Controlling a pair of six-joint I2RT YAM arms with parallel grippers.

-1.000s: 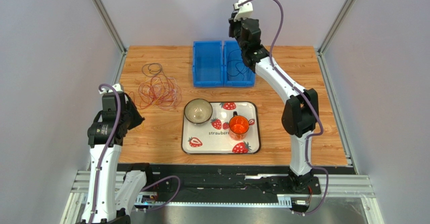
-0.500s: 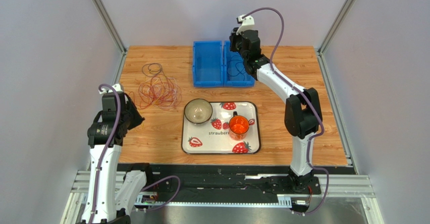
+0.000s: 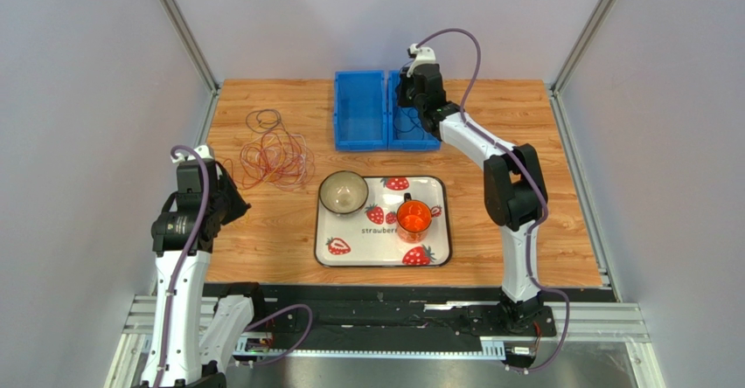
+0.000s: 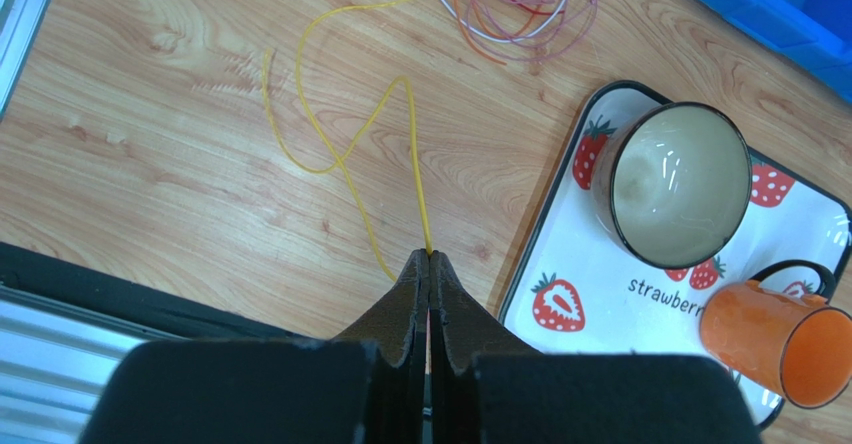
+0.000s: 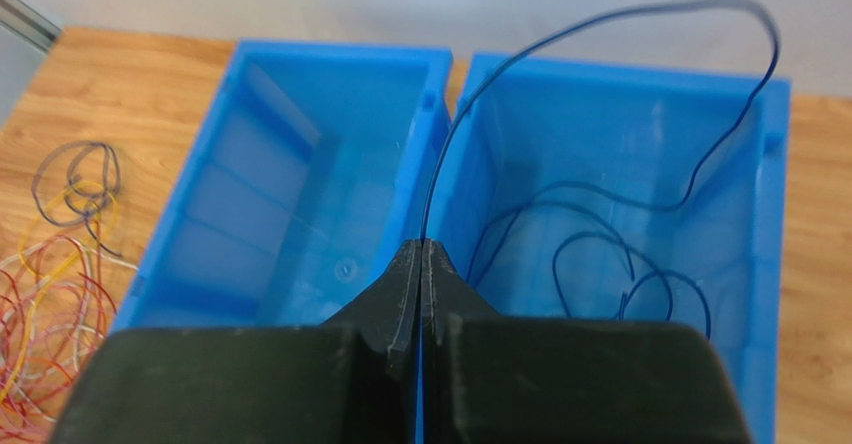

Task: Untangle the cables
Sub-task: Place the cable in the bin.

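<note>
A tangle of thin red, orange, white and dark cables [image 3: 273, 154] lies on the wooden table at the left back, also in the left wrist view [image 4: 520, 4]. My left gripper [image 4: 428, 257] is shut on a yellow cable [image 4: 345, 154] that trails from it back to the tangle. My right gripper [image 5: 420, 244] is shut on a dark blue cable [image 5: 600, 204], held above the right blue bin [image 5: 760, 264]; the cable loops up and down into that bin. In the top view the right gripper [image 3: 411, 100] hangs over the bins at the back.
Two blue bins [image 3: 360, 110] stand side by side at the back centre; the left one [image 5: 300, 194] holds nothing I can see. A strawberry tray [image 3: 350, 244] in the middle carries a bowl [image 3: 343, 192] and an orange mug [image 3: 414, 218].
My right arm has lowered and drawn down toward the right bin with the dark blue cable. The left arm has not moved.
</note>
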